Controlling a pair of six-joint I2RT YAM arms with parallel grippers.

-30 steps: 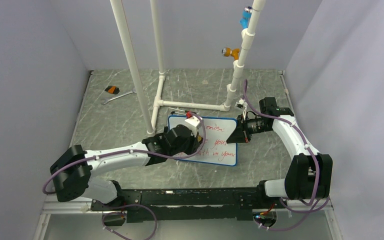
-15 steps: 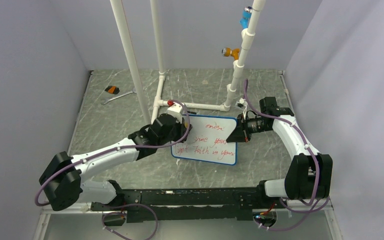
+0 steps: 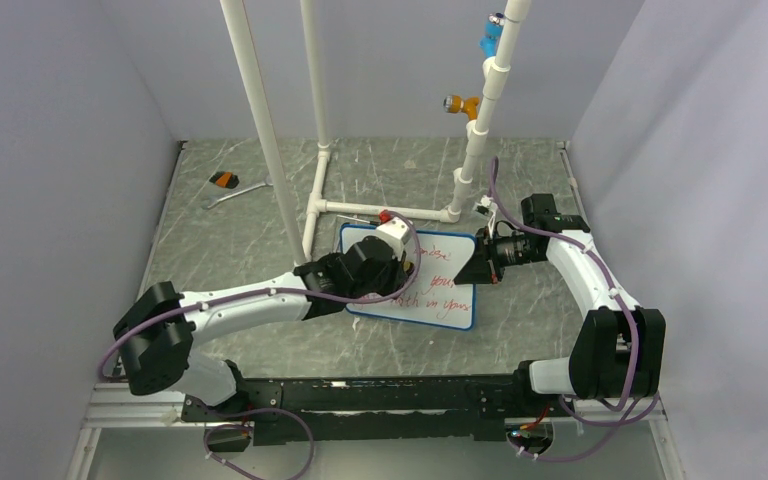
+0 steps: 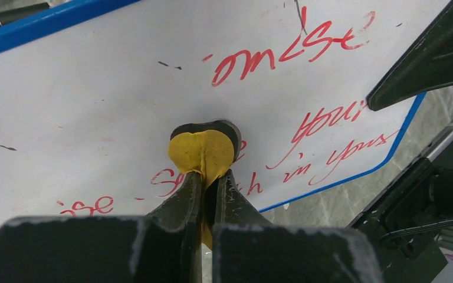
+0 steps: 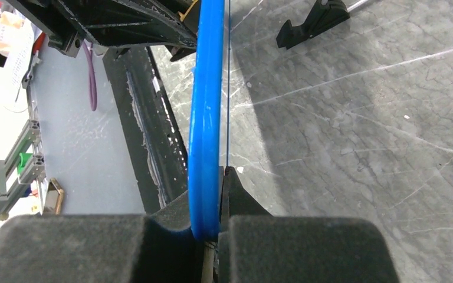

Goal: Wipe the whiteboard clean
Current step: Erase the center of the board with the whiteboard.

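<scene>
The left gripper [image 4: 210, 191] is at mid-board, clenched on a round yellow eraser pad [image 4: 203, 151]. The right gripper [image 5: 212, 206] clamps the right edge of the blue-framed white whiteboard [image 3: 447, 301] on the grey table [image 3: 240, 240].

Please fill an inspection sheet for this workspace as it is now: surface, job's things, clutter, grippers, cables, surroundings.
Surface: grey marbled tabletop, scratched; no spill seen.
Job's things: small white whiteboard with thin blue frame, red handwriting on it; yellow eraser pad pressed on its face.
Clutter: silver wrench and small orange-black item at the far left; white pipe frame behind the board.
Grippers: left gripper shut on the eraser pad; right gripper shut on the board's blue edge.
Cables: purple cables run along both arms.
Surroundings: plain pale walls on three sides.
</scene>
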